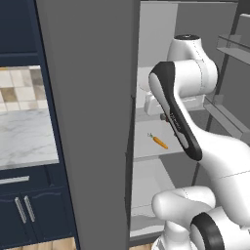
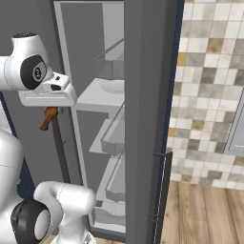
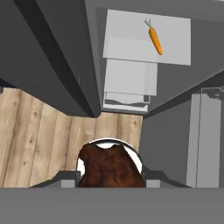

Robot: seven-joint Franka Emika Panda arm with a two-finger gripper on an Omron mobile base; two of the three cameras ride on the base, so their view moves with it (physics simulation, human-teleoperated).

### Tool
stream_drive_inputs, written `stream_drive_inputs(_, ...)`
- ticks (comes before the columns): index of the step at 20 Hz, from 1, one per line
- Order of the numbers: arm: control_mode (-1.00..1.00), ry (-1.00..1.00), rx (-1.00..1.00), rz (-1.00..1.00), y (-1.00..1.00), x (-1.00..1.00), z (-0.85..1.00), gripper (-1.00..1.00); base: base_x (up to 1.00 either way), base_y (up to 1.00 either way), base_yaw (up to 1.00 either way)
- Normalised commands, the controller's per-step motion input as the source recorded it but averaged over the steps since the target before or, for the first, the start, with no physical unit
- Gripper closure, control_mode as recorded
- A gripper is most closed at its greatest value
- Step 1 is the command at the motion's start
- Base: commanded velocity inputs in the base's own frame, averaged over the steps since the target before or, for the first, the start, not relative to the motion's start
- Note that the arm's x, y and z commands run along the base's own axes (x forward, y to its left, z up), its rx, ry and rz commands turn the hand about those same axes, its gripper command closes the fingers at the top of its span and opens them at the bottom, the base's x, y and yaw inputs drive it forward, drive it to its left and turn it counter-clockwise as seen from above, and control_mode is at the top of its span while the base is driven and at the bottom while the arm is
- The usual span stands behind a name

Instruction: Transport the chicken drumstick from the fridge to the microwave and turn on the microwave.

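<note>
The gripper [image 3: 111, 181] is clamped on the chicken drumstick [image 3: 111, 168], a lumpy, rough-skinned, dark reddish-brown piece held just outside the open fridge [image 1: 161, 117], above the plank wood floor [image 3: 39, 140]. The step in hand looks like carrying it clear: I would draw the arm straight back between the wide flat grey door [image 1: 93, 122] and the opposite door's shelves before turning toward the microwave, keeping the grip firm since the meat is irregular. Farther in, a thin, tapered orange carrot [image 3: 155, 40] lies on a smooth pale grey shelf [image 3: 127, 43]
</note>
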Motion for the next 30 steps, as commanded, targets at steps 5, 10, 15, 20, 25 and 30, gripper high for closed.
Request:
stream_drive_inputs(5,-1.00,0.00,0.00,0.00,0.00,0.00,0.00,1.00,0.00,0.00,0.00)
stream_drive_inputs(10,-1.00,0.00,0.00,0.00,0.00,0.00,0.00,1.00,0.00,0.00,0.00)
stream_drive_inputs(15,1.00,0.00,0.00,0.00,0.00,-0.01,0.00,1.00,-0.14,0.00,0.00)
stream_drive_inputs(20,1.00,0.00,0.00,0.00,0.00,0.00,0.00,1.00,-0.25,0.00,0.00)
stream_drive_inputs(25,1.00,0.00,0.00,0.00,0.00,0.00,0.00,1.00,-0.41,0.05,0.00)
stream_drive_inputs(30,1.00,0.00,0.00,0.00,0.00,0.00,0.00,1.00,-0.41,0.14,0.00)
